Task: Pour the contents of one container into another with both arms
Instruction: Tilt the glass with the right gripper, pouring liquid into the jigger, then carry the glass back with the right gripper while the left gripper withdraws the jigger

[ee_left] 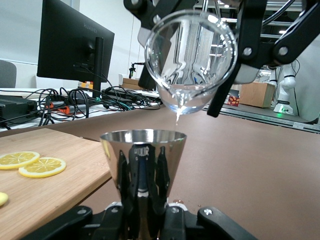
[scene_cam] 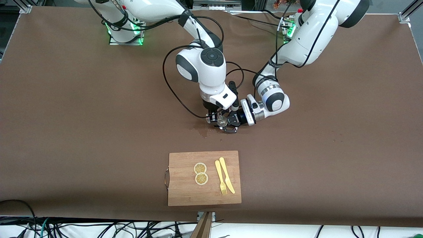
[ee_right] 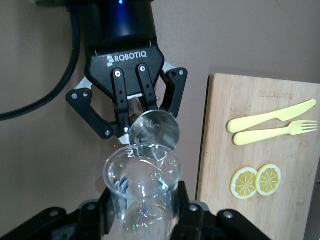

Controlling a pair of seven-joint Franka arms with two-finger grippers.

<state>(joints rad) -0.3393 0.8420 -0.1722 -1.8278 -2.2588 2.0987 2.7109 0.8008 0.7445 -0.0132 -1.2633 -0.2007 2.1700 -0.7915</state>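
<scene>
My right gripper (ee_right: 142,212) is shut on a clear glass beaker (ee_right: 142,182) that holds some water. It tips the beaker (ee_left: 190,60) over a small cone-shaped metal cup (ee_left: 143,160). A thin trickle of water (ee_left: 177,116) falls from the beaker's lip toward the cup's mouth. My left gripper (ee_left: 143,205) is shut on the metal cup (ee_right: 156,131) and holds it upright just above the brown table. In the front view both grippers meet over the middle of the table, the right gripper (scene_cam: 214,118) beside the left gripper (scene_cam: 232,126).
A wet patch (scene_cam: 204,131) darkens the brown cloth under the grippers. A wooden cutting board (scene_cam: 185,191) lies nearer to the front camera, with two lemon slices (scene_cam: 200,173), a yellow fork (scene_cam: 220,178) and a yellow knife (scene_cam: 227,175) on it.
</scene>
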